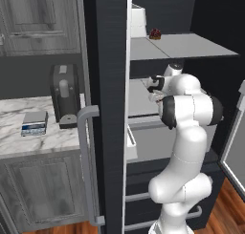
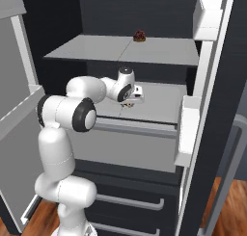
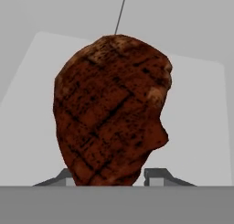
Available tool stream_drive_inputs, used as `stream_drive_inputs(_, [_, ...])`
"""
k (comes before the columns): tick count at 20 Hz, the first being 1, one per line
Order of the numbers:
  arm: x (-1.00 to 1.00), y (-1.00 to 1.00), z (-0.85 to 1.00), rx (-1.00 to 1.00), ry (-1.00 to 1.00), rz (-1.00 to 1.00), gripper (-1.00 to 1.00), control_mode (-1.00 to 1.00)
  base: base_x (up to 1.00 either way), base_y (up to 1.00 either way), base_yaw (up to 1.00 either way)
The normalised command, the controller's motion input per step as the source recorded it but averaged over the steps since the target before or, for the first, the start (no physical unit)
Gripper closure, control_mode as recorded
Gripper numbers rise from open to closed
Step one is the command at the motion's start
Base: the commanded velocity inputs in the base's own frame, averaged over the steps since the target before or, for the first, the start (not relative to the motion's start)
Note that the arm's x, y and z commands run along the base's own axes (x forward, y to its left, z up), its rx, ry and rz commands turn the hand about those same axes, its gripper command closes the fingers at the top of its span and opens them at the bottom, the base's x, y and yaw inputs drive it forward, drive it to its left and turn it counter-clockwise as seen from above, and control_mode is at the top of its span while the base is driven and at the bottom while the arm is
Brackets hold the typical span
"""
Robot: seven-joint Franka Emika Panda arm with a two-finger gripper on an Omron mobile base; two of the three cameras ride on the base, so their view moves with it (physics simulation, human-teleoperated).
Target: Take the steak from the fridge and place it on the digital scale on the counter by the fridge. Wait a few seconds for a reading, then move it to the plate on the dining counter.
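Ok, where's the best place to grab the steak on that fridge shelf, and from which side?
Come straight down from above and pinch across the tapered end of the steak. It seems to lie flat on the shelf, so the sides offer little. The gripper already straddles that narrow end, one fingertip on either side.

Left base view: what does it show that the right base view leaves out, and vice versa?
Left base view: the digital scale on the counter, beside a black boxy appliance. Right base view: the right door's white bins and grey handle. Both: the arm reaching into the open fridge, and a small dark red item on the upper shelf.
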Motion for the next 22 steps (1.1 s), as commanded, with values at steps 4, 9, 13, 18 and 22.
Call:
stream_drive_inputs(4, [0.0, 0.0, 0.0, 0.0, 0.01, 0.0, 1.0, -1.0, 0.0, 0.0, 0.0])
stream_drive_inputs(9, [-0.01, 0.0, 0.0, 0.0, 0.0, 0.0, 1.0, -1.0, 0.0, 0.0, 0.0])
stream_drive_inputs(13, [-0.41, 0.0, 0.0, 0.0, -0.03, 0.0, 1.0, -1.0, 0.0, 0.0, 0.0])
stream_drive_inputs(18, [-0.94, 0.0, 0.0, 0.01, -0.14, 0.0, 1.0, -1.0, 0.0, 0.0, 0.0])
stream_drive_inputs(22, [-1.0, 0.0, 0.18, 0.01, -0.07, 0.0, 1.0, -1.0, 0.0, 0.0, 0.0])
